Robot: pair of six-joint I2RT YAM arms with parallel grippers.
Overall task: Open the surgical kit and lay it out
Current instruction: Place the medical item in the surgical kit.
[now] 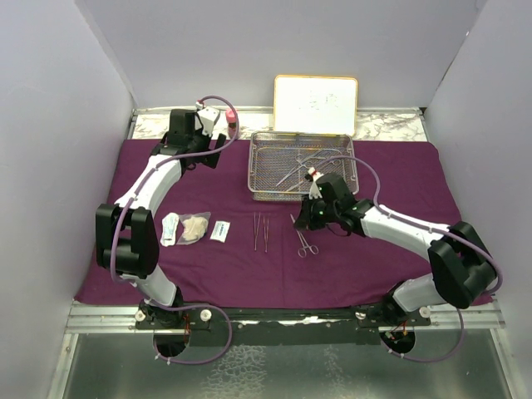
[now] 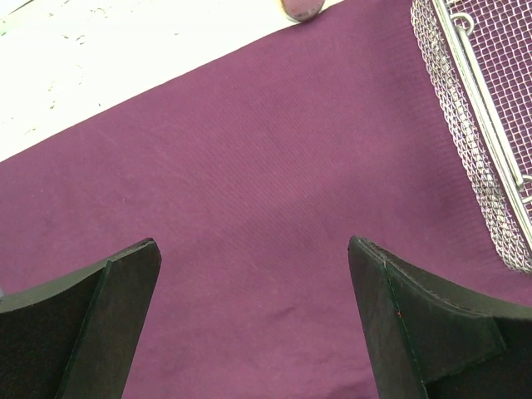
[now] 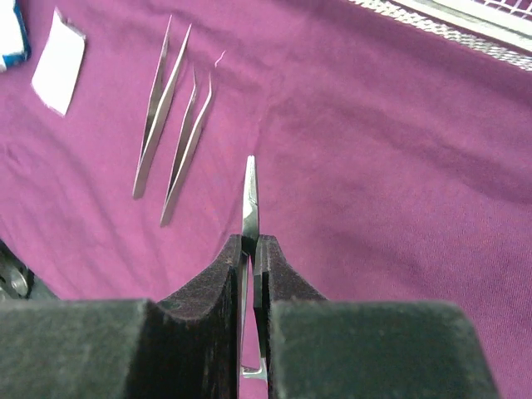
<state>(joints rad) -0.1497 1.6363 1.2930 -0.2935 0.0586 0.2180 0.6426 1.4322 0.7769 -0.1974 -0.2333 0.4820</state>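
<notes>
The dark purple cloth (image 1: pixel 374 258) lies spread flat on the table. The silver wire-mesh tray (image 1: pixel 259 170) stands at the back centre with steel instruments inside. Two slim forceps (image 1: pixel 260 232), gauze (image 1: pixel 196 227) and small white packets (image 1: pixel 219 231) lie in a row on the cloth. My right gripper (image 1: pixel 302 219) is shut on a steel clamp (image 1: pixel 306 243) just right of the forceps; in the right wrist view its tip (image 3: pixel 250 195) sticks out past the gripper (image 3: pixel 250 243). My left gripper (image 1: pixel 206 156) is open and empty over bare cloth (image 2: pixel 249 216), left of the tray (image 2: pixel 482 141).
A framed whiteboard (image 1: pixel 316 104) leans at the back behind the tray. A small pink-capped bottle (image 1: pixel 226 116) stands at the back left by the left wrist. In the right wrist view the forceps (image 3: pixel 158 108) and a packet (image 3: pixel 58 62) lie to the left.
</notes>
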